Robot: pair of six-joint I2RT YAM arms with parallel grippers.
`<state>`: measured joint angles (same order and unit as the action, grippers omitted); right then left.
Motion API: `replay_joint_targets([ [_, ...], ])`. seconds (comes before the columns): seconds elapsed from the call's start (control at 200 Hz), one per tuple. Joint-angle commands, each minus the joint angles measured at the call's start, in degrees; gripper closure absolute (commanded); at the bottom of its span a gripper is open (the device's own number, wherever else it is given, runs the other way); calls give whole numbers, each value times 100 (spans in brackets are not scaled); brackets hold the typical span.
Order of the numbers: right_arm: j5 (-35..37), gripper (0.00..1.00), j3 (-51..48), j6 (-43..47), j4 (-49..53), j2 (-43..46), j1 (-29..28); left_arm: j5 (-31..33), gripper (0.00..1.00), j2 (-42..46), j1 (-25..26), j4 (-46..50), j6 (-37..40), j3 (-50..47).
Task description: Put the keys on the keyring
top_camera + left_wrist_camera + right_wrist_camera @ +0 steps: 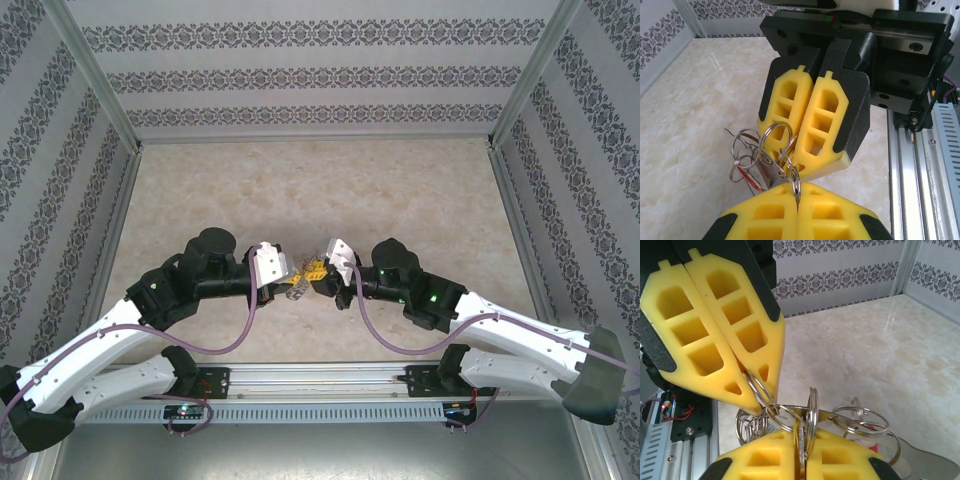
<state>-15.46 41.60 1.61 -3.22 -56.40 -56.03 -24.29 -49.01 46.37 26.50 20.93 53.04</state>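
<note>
Both meet tip to tip: the left gripper (797,197) and the right gripper (801,442) each pinch a silvery ring of the keyring (762,156), which hangs between them over the table (300,180).

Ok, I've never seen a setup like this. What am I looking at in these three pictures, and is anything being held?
Two robot arms are bolted at the near edge of a marble-look table. The top picture looks down from above and behind them. The other two come from a camera on each wrist, so each shows its own yellow pads at the bottom and the other arm's above. The left tool and right tool meet mid-table, both shut on a bunch of silvery rings, the keyring.
</note>
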Motion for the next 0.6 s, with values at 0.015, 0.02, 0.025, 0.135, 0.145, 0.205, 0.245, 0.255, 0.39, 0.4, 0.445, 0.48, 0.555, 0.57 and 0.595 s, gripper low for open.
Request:
replay_joint_targets([
  [0.015,-30,97,112,8,-21,35,20,-147,100,193,-66,-347,-63,16],
  [0.02,-46,97,107,7,-21,34,25,-147,100,196,-62,-347,-63,15],
  [0.025,-58,97,105,11,-16,38,28,-146,100,202,-64,-352,-67,19],
  [0.135,-422,100,167,-34,113,-82,124,-152,100,193,-67,-389,-54,25],
  [0.145,-460,100,180,-37,125,-101,140,-154,100,193,-67,-391,-54,23],
  [0.205,-638,100,260,-72,209,-228,190,-163,100,193,-67,-445,-49,24],
  [0.245,-738,100,322,-102,273,-315,215,-163,100,186,-67,-465,-50,26],
  [0.255,-758,100,335,-100,295,-338,222,-163,100,189,-67,-469,-46,30],
  [0.39,-973,100,539,-132,564,-587,285,-113,100,173,-67,-496,-25,53],
  [0.4,-975,100,548,-138,585,-601,286,-105,100,173,-67,-497,-20,52],
  [0.445,-1054,100,572,-131,631,-657,301,-70,100,180,-67,-501,-14,49],
  [0.48,-1072,100,583,-113,690,-694,312,-20,100,184,-67,-510,-10,42],
  [0.555,-1085,100,578,-88,777,-709,312,66,100,206,-67,-510,-4,42],
  [0.57,-1086,100,566,-82,772,-703,312,86,100,208,-67,-514,-3,37],
  [0.595,-1089,100,536,-80,794,-681,312,108,100,212,-67,-514,3,37],
])
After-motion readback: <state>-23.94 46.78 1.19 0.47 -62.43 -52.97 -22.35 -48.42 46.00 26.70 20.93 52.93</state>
